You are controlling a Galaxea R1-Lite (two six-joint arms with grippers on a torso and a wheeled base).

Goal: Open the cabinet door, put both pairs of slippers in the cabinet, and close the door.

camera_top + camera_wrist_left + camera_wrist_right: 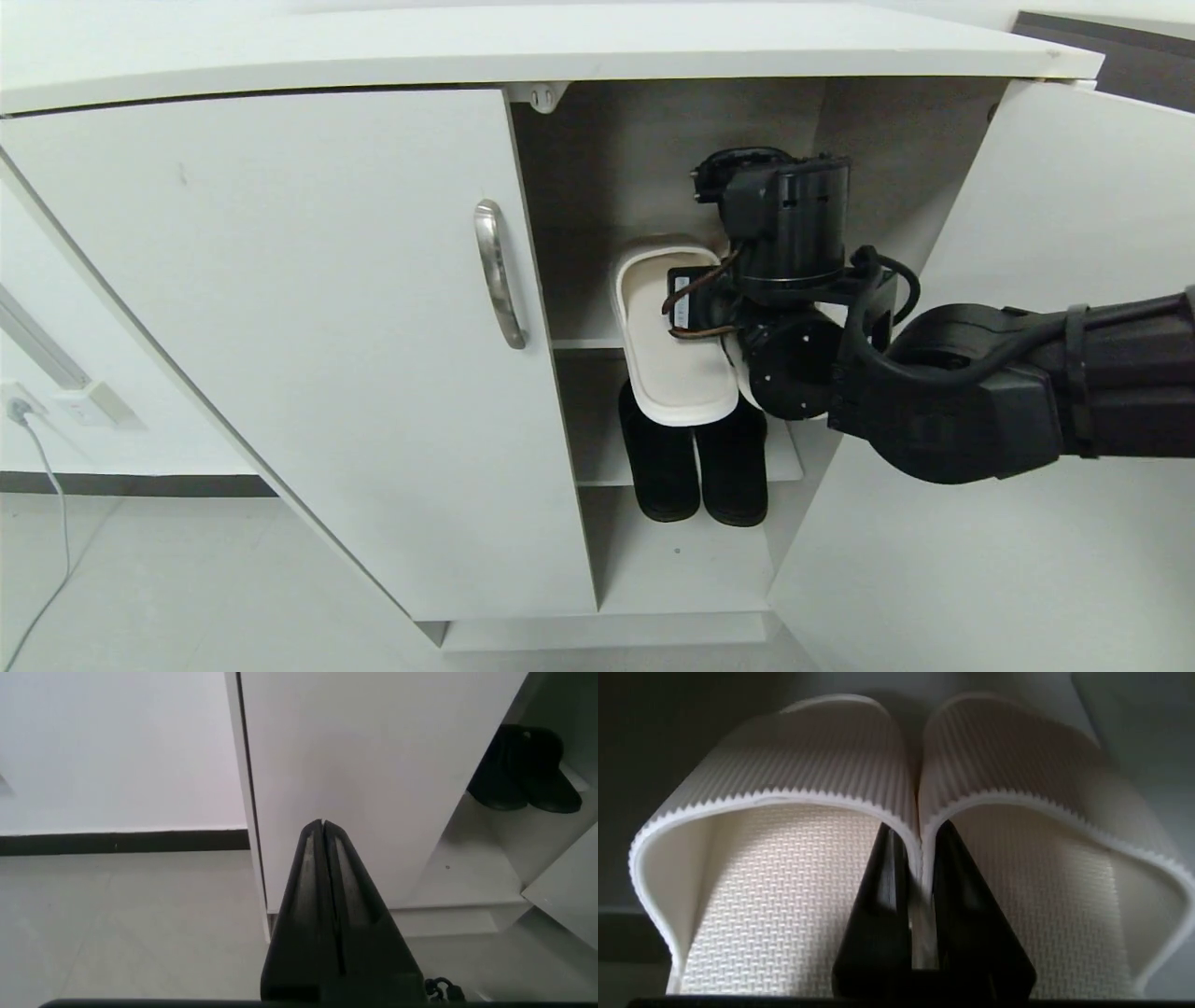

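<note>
1. A pale tiled floor [140, 597] runs under a smooth white cabinet [280, 56] with a flat, overhanging top.
2. The left door [280, 327] is closed and carries a curved metal handle [499, 275]. The right door [1027, 233] is swung wide, leaving the right bay open.
3. The white slippers [677, 364] are ribbed foam with rounded toes. They are held side by side over the upper shelf [583, 343], heels jutting past its front edge.
4. The right gripper [917, 849] has one finger in each slipper, clamped on their touching inner walls.
5. The black slippers [695, 467] are matte and lie paired on the shelf below, heels overhanging its edge.
6. The left gripper [322, 831] has its fingers pressed together. It hangs low before the closed door, well apart from the black slippers.
</note>
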